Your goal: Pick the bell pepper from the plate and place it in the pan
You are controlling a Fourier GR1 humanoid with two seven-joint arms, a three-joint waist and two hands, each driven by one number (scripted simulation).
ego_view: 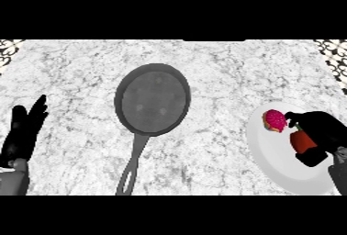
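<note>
Nearest, the right hand (318, 133) curls round the red bell pepper (301, 141), which sits over the white plate (271, 151) beside a pink doughnut (274, 120), ready to lift. The left hand (24, 133) rests with fingers straight. Farther off, the pan (152, 98) waits on the counter (224, 64). No writing shows.

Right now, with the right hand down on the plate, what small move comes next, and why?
Probably lift. The right hand is curled round the red bell pepper, which still sits over the white plate beside a pink item. Raising it clears the plate before carrying it left to the pan.
</note>
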